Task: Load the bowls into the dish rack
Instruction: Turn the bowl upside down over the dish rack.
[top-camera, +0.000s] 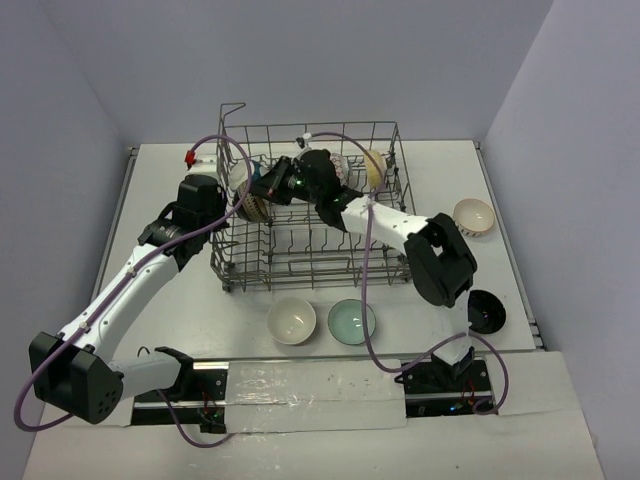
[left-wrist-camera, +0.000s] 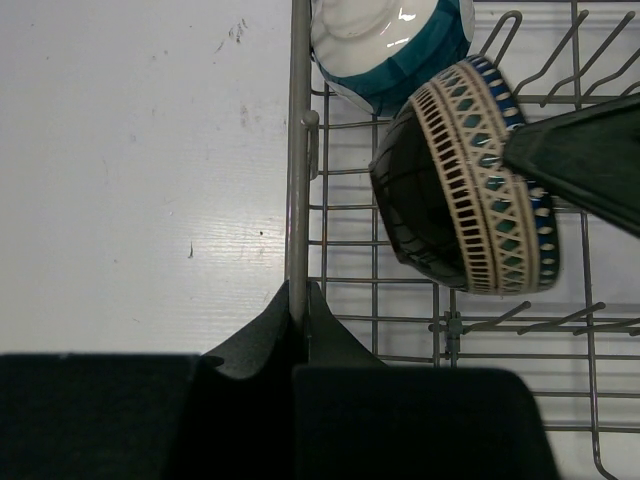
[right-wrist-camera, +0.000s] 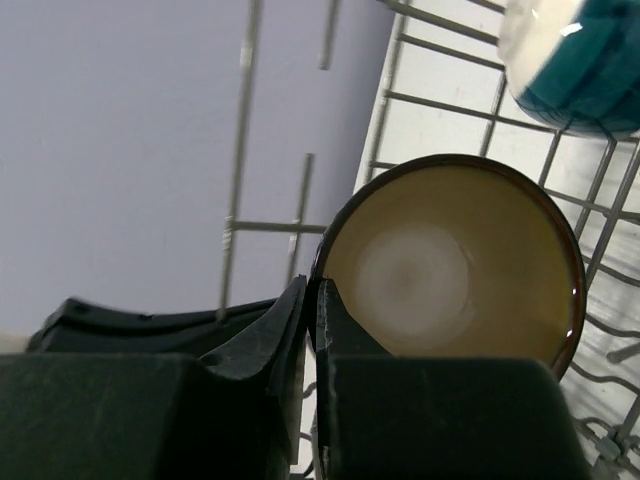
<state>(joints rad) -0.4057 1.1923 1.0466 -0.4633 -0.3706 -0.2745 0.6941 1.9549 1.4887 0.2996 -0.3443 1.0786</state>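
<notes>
Right arm (top-camera: 400, 225) stretches into dish rack (top-camera: 300, 247), tool (right-wrist-camera: 312, 297) pinching bowl (right-wrist-camera: 450, 270) rim

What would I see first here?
The big wire dish rack in the middle of the table. The right gripper pinches the rim of a tan bowl inside it; the left gripper clamps the rack's side wire. A white bowl and pale green bowl sit in front.

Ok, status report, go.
Left hand shut on rack rim. Right hand shut on bowl, inside rack. Four more bowls on table.
</notes>
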